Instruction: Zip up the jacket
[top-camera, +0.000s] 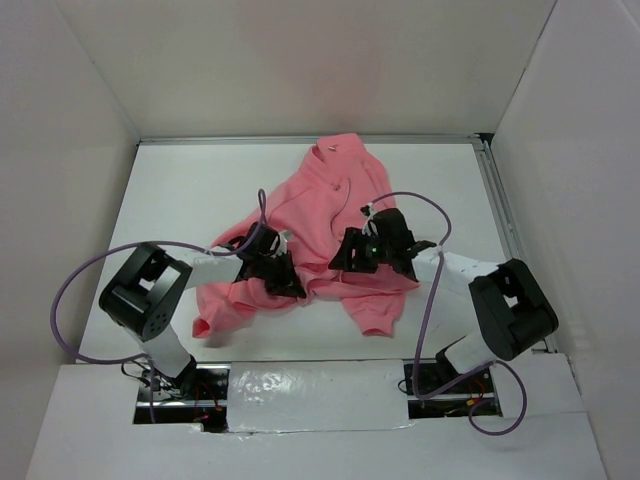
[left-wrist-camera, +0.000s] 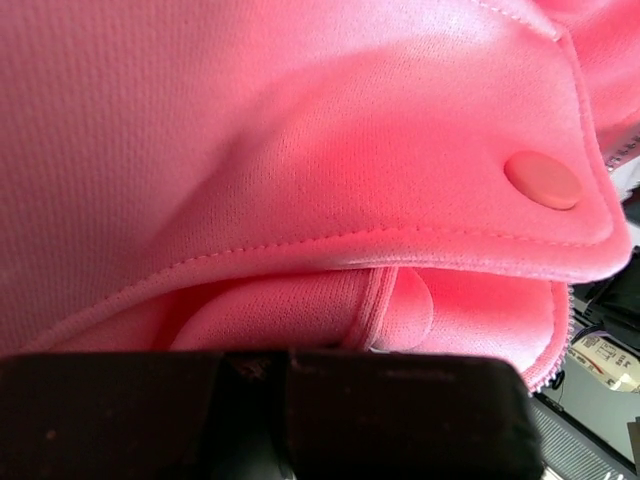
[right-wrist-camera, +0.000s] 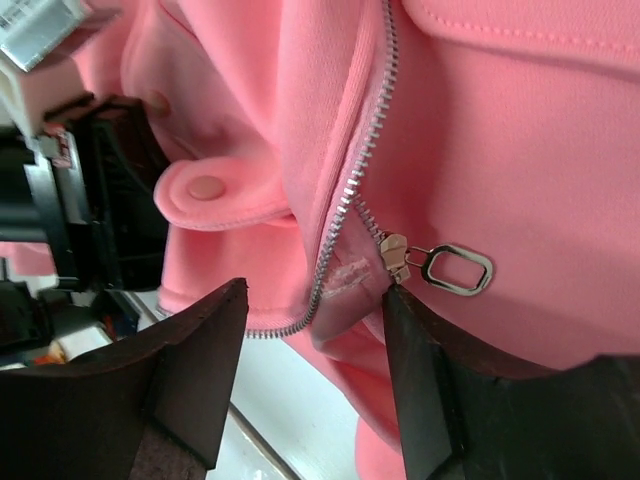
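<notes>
Mid white table (top-camera: 200, 190): salmon fleece jacket (top-camera: 330, 200), collar far, hem near. At near hem, L gripper (top-camera: 288, 278) clamped shut on fabric by snap btn (left-wrist-camera: 541, 180). Just right, R gripper (right-wrist-camera: 315, 295) approx half open, 2 fingers (right-wrist-camera: 190, 360) astride zipper bottom, gripping nothing. Slider (right-wrist-camera: 394, 255) w/ pull tab (right-wrist-camera: 458, 268) beside 1 fingertip.

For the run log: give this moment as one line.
left gripper shut on jacket | right gripper open at zipper slider | slider not gripped
</notes>
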